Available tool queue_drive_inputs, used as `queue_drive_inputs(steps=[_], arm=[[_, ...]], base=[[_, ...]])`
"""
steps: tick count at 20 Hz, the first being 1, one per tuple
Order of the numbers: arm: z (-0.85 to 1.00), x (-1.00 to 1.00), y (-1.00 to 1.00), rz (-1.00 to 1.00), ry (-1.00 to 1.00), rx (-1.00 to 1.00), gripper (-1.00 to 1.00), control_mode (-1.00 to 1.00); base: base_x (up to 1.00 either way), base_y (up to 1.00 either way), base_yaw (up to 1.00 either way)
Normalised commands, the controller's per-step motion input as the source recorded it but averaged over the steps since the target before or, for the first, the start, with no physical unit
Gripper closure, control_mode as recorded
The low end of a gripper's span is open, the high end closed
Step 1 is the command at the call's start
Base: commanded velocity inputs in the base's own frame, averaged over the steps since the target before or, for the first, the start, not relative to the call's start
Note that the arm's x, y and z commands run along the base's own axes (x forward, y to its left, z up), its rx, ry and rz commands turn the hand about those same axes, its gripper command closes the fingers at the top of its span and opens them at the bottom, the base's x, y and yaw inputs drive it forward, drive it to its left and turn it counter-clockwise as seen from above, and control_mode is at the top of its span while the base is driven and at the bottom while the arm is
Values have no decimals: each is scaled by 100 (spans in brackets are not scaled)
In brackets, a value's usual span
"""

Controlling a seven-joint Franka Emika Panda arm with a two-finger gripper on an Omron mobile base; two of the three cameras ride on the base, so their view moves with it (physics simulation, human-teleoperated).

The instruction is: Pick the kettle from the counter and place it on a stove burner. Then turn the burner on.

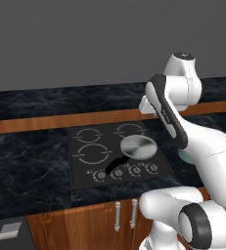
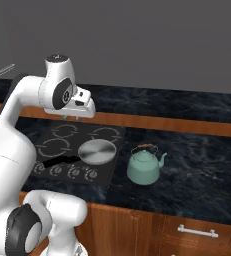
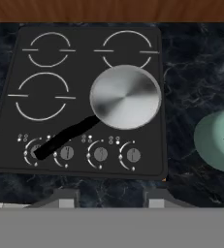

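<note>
Mint-green kettle (image 3: 219, 139) sits well right of the fingers (image 3: 155, 197).

Silver pan (image 1: 138, 146) on right side of cooktop (image 1: 80, 176), black handle over the knobs (image 1: 101, 175). Arm hides most of mint kettle (image 1: 184, 156) at right.

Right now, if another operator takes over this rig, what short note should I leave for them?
Gripper: open, empty, hovering above the cooktop.
Kettle: upright on the counter, right of the cooktop, not yet picked.
Silver pan: covers the front right ring, its handle over the left knob.
Largest free burner: front left.
Done: nothing yet.
Left: grasp the kettle, set it on the burner, turn its knob.
</note>
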Motion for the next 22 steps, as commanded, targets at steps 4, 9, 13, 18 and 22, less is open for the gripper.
queue_drive_inputs(steps=[4,9,13,18,22], arm=[[0,-6,0,0,-2,0,-100,-100],[0,-44,-16,-3,-5,0,-100,-100],[0,-36,-27,-22,0,0,-100,-100],[0,-29,-45,-34,2,3,-100,-100],[0,-6,-63,-37,9,4,-100,-100]], base=[[0,0,0],[0,0,0],[0,0,0],[0,0,0],[0,0,0]])
